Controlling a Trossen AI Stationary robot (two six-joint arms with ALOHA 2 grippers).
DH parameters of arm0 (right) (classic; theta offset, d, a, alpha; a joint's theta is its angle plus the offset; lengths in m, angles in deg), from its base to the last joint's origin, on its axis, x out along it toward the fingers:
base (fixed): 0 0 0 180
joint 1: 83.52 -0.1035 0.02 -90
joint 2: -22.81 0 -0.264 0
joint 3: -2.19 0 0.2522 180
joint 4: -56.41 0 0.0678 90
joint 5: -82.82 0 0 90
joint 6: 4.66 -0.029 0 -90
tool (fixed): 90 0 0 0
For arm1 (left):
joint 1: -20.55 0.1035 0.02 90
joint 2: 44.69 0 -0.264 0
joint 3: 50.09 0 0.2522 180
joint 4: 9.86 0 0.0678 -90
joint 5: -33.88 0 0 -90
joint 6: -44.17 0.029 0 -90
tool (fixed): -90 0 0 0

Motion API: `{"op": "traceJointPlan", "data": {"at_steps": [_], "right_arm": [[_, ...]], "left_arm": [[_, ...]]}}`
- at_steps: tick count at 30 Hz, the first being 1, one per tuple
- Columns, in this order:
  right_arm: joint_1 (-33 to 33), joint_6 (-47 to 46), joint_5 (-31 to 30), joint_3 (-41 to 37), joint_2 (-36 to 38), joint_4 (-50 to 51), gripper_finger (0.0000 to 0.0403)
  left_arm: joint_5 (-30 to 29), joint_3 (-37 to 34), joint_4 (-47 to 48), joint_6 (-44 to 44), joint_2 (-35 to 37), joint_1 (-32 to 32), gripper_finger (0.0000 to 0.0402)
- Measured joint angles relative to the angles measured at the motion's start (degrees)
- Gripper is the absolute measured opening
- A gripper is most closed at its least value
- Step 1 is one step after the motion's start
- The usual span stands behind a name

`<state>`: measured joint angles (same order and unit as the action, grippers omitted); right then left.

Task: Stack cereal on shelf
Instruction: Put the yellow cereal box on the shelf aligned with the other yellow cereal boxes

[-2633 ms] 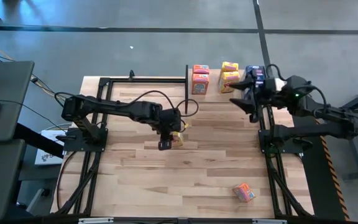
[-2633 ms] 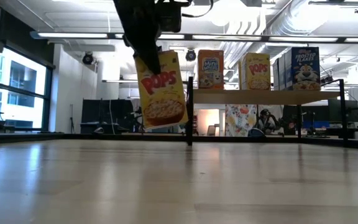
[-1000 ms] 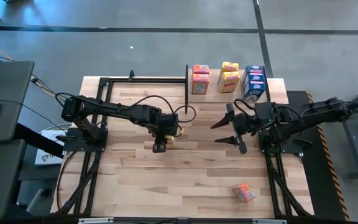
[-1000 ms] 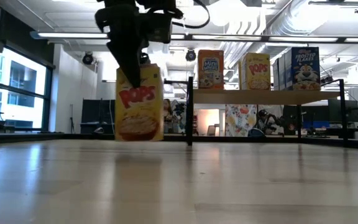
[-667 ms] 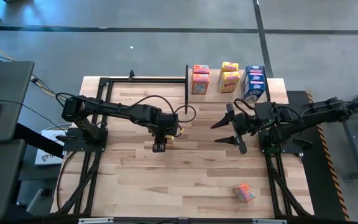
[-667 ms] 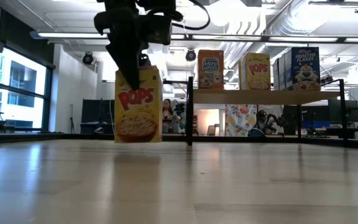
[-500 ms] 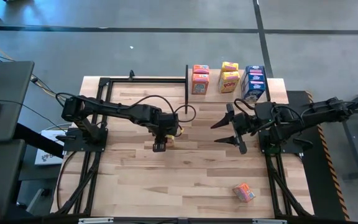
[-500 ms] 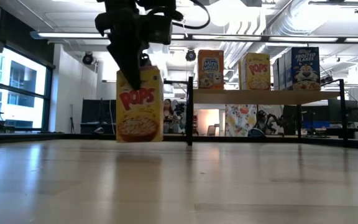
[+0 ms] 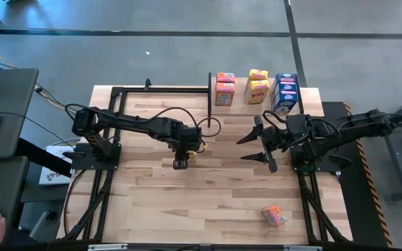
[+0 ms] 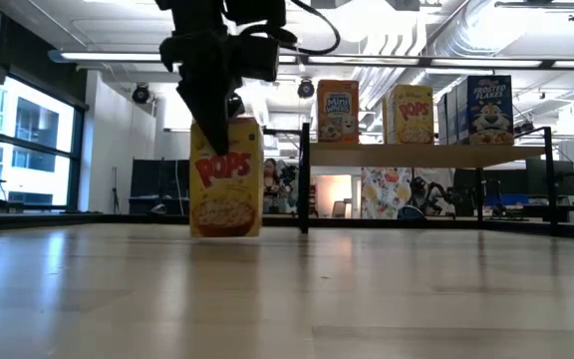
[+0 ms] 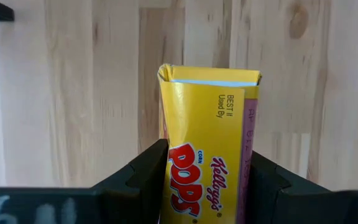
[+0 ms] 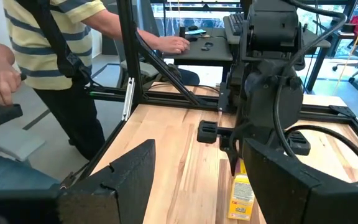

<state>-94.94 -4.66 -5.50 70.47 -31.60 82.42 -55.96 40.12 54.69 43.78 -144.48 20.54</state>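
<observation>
One yellow cereal box (image 10: 226, 179) stands clamped in left gripper (image 9: 181, 160).

Pops box (image 11: 207, 158) bottom cut off

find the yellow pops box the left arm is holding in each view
High view: Pops box, mid-table, mostly under the left pincer.
Low view: left of centre, standing on the tabletop.
Left wrist view: centre, between the fingers.
Right wrist view: lower right.
Shared landmark: the left pincer.
</observation>
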Motion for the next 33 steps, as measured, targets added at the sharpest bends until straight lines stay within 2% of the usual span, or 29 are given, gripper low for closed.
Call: {"op": "traceJointPlan", "data": {"at_steps": [15, 29, 33], "right_arm": [[0.0, 0.02, 0.02, 0.0, 0.02, 0.44, 0.0233], [0.0, 0.02, 0.02, 0.0, 0.02, 1.48, 0.0233], [0.0, 0.02, 0.02, 0.0, 0.01, 1.77, 0.0233]], "left_arm": [[0.0, 0.02, 0.24, 1.3, -1.11, 0.0, 0.0149], [-0.01, 0.02, 0.48, 2.52, -1.06, 0.0, 0.0199], [-2.43, 0.9, 1.28, 1.63, -0.65, -0.01, 0.0202]]}}
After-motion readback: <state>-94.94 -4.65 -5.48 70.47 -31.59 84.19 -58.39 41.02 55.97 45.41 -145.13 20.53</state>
